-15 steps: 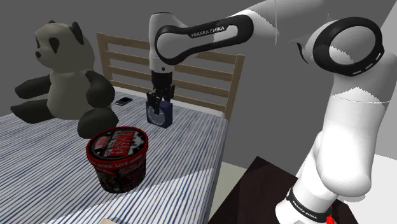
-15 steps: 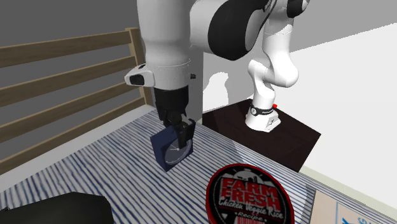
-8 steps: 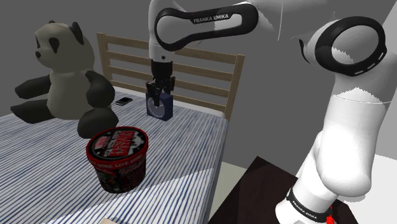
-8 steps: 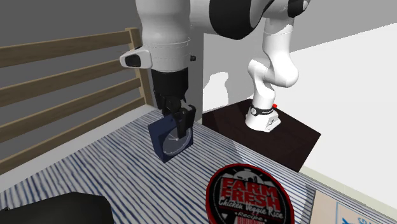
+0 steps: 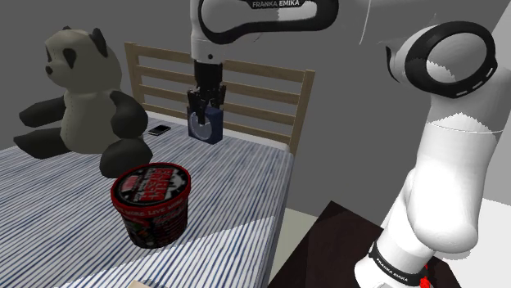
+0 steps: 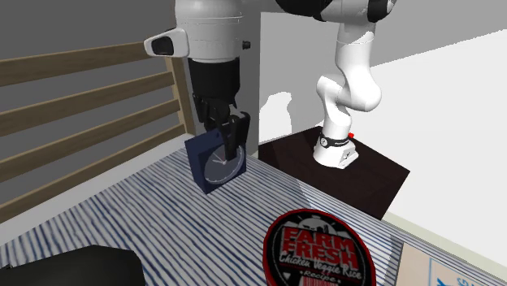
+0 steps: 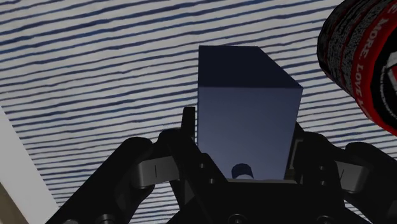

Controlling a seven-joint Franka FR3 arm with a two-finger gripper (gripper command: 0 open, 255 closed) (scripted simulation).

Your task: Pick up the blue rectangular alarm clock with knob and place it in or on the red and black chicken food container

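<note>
A dark blue box-shaped alarm clock with a round dial hangs above the striped bed, near the headboard. My gripper is shut on the clock from above, and one finger crosses its face in the second exterior view. In the wrist view the clock sits clasped between the two fingers, a small knob showing on its near side. The red and black chicken food container stands upright on the bed, nearer the front and off toward the shoulder view's left. Its lid reads "Farm Fresh".
A big panda plush sits on the bed at the shoulder view's left, with a small phone beside it. The wooden slatted headboard rises right behind the clock. The striped blanket ends by my dark stand.
The gripper has risen with the clock held in it, lifting it off the blanket. The container and the panda have not moved.
</note>
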